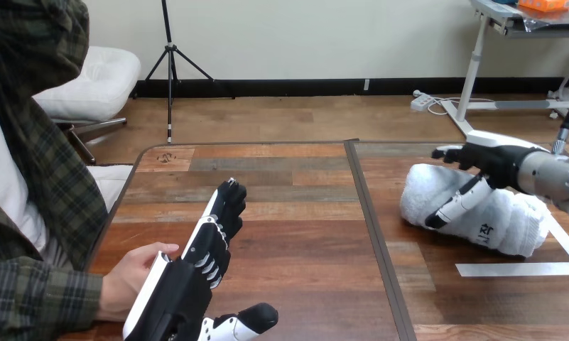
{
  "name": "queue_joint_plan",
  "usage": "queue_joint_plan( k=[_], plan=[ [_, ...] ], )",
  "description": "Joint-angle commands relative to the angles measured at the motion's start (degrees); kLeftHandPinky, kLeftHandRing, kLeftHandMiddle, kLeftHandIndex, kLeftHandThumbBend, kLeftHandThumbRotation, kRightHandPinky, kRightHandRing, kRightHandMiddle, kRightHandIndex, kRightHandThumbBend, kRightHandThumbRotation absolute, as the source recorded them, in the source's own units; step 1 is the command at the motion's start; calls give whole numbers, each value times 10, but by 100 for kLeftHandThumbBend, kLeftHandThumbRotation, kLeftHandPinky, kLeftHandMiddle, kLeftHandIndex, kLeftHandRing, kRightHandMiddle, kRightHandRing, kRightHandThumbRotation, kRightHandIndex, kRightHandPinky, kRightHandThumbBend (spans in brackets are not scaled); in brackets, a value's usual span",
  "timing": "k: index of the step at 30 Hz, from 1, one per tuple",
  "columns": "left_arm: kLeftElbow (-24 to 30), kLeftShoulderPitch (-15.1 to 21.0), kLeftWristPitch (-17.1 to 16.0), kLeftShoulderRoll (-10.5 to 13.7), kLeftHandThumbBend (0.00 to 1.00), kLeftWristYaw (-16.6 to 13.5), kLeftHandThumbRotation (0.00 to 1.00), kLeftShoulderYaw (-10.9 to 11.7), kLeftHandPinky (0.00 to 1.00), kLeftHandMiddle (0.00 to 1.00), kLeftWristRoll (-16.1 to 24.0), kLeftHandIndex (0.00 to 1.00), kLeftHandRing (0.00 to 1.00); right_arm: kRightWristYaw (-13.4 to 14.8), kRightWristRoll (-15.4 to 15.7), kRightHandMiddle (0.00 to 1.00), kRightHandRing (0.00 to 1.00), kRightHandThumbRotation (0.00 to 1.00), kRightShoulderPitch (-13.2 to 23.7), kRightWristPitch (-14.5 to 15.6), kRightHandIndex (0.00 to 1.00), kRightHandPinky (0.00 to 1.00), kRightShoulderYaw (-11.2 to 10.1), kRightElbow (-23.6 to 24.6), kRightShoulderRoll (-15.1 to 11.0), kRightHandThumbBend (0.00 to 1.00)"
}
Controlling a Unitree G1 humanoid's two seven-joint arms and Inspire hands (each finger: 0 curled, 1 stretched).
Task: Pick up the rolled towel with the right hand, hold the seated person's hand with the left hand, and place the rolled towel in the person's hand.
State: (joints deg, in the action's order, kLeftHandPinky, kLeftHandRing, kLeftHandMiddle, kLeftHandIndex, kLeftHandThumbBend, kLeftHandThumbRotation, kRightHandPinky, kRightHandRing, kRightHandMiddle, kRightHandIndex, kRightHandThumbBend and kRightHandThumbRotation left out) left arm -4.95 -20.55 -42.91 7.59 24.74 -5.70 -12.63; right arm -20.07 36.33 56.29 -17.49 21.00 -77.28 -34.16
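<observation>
The rolled white towel (pixel 480 213) lies on the table's right half. My right hand (pixel 498 160) is over its top, open. Its thumb (pixel 455 206) reaches down the towel's front face while the fingers (pixel 448 152) stretch past the top towards the far side. My left hand (pixel 207 245) stands on edge at the lower left with straight fingers pointing away from me, thumb stuck out low. The person's hand (pixel 132 277) rests on the table just left of it, its thumb beyond the white back of my left hand. My fingers are not curled round it.
The wooden table (pixel 295 213) has a dark seam (pixel 370 220) running front to back between the two halves. White tape lines (pixel 516 268) mark the surface below and right of the towel. The person sits at the left edge.
</observation>
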Motion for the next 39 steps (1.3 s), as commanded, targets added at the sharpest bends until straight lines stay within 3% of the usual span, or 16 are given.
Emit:
queue_joint_plan(
  k=[1, 8, 16, 25, 31, 39],
  plan=[
    [31, 12, -17, 8, 100, 4, 50, 7, 100, 100, -3, 100, 100, 28, 4, 97, 95, 34, 9, 5, 97, 89, 6, -4, 3, 97],
    [40, 5, -16, 14, 100, 6, 52, 8, 100, 100, -12, 100, 100, 49, 8, 96, 94, 37, -12, 6, 97, 89, 12, -12, 9, 99],
    [47, -2, -18, 20, 100, 10, 51, 11, 99, 100, -22, 100, 99, 64, 13, 95, 93, 47, -30, 10, 95, 89, 18, -17, 16, 100],
    [57, -8, -21, 26, 100, 13, 51, 16, 97, 100, -26, 100, 98, 85, 35, 91, 88, 52, -45, 16, 93, 85, 38, -20, 29, 100],
    [61, -10, -24, 29, 100, 17, 51, 17, 96, 100, -32, 100, 98, 95, 39, 85, 82, 49, -51, 13, 87, 79, 43, -20, 36, 100],
    [73, -14, -17, 31, 100, 18, 51, 19, 96, 100, -34, 100, 98, 103, 24, 73, 70, 40, -61, 6, 74, 68, 33, -19, 46, 100]
  ],
)
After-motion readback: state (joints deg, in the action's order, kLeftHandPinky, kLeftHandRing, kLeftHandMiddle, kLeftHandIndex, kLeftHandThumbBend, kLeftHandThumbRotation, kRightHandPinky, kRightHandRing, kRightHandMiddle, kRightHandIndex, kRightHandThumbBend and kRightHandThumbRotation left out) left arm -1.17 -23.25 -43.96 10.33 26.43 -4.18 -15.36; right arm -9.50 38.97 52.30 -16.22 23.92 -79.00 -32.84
